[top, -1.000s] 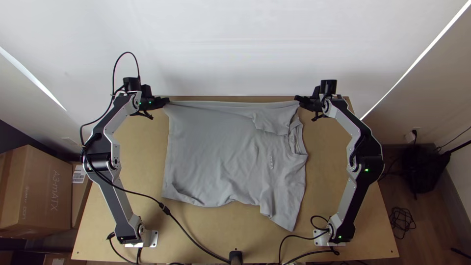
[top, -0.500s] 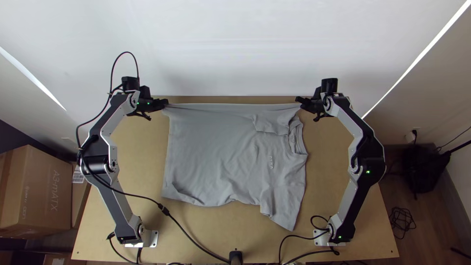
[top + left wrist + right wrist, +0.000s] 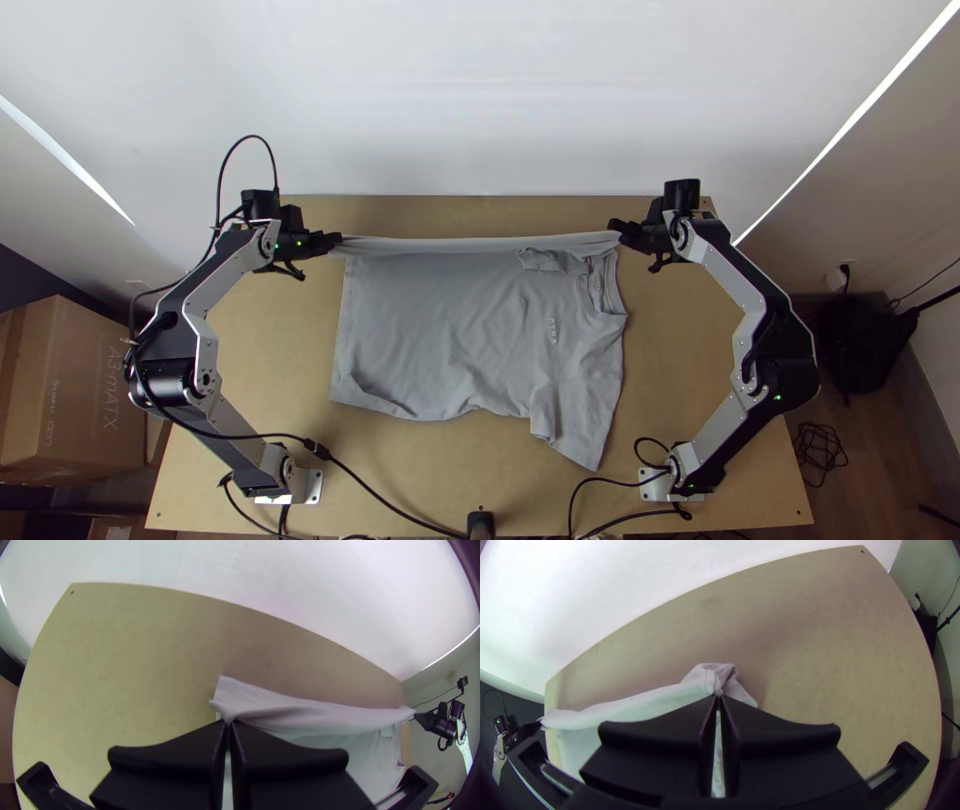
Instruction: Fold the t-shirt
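Grey cloth, the t-shirt point(image 3: 440, 330), laid out mostly flat on the light wooden table point(image 3: 690, 370), its body between the two arms. Hem end toward the left arm, collar point(image 3: 598, 285) toward the right. Small pale print on the chest. Near sleeve point(image 3: 580, 440) points toward the table's near edge; the far sleeve point(image 3: 543, 261) lies doubled over beside the collar. Loose creases run through the body, and a diagonal ridge shows at the near hem corner.

Left gripper point(image 3: 338, 240) closed on the far corner at the hem end. Right gripper point(image 3: 616, 227) closed on the far side by the shoulder, beyond the collar. Between them the far edge is drawn out in a long narrow band, fairly straight, a little slack along its length.

Left wrist view: fingertips of the left gripper point(image 3: 228, 721) together on gathered cloth, a small flap standing out past them. Right wrist view: the right gripper point(image 3: 719, 695) likewise, pinching a bunched bit, a crumpled lobe beyond the tips.

Black cable point(image 3: 375, 488) runs from the left arm to the near table edge.
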Robot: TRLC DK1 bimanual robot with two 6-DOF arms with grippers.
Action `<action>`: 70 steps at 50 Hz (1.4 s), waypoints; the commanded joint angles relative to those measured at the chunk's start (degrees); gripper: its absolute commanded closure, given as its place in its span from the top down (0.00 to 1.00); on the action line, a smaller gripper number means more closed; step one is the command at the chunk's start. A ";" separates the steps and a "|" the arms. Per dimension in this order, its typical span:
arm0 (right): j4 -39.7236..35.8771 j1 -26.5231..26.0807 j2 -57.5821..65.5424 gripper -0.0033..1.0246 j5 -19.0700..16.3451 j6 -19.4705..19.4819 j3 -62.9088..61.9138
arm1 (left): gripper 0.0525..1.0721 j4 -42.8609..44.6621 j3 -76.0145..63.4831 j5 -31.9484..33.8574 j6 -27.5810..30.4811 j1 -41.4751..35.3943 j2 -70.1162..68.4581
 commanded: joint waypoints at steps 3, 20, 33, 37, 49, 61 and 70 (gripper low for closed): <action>1.12 0.84 -3.96 0.02 1.34 -0.41 -5.71 | 0.02 2.70 -5.64 -0.04 -1.70 -0.48 -3.72; 5.34 1.89 -8.00 0.02 2.13 0.21 -14.68 | 0.02 6.31 -13.82 -0.04 -2.66 -2.06 -7.67; 5.43 1.98 -10.37 0.02 2.83 0.82 -19.60 | 0.02 7.45 -16.98 -0.12 -3.10 -2.15 -9.34; 5.43 1.98 -11.08 0.02 2.83 0.91 -20.92 | 0.03 7.45 -17.42 -0.12 -3.02 -2.24 -9.61; 5.25 0.31 -15.12 0.56 3.54 1.00 -23.03 | 0.92 10.00 -18.48 -0.39 -2.93 -1.62 -12.86; -1.34 -1.10 -26.98 0.85 2.66 2.93 -24.43 | 0.96 9.21 -18.65 -0.04 -3.63 1.28 -19.36; -9.78 -1.45 -36.04 0.96 2.13 3.02 -25.14 | 0.96 3.49 -18.56 1.28 -1.79 2.33 -27.19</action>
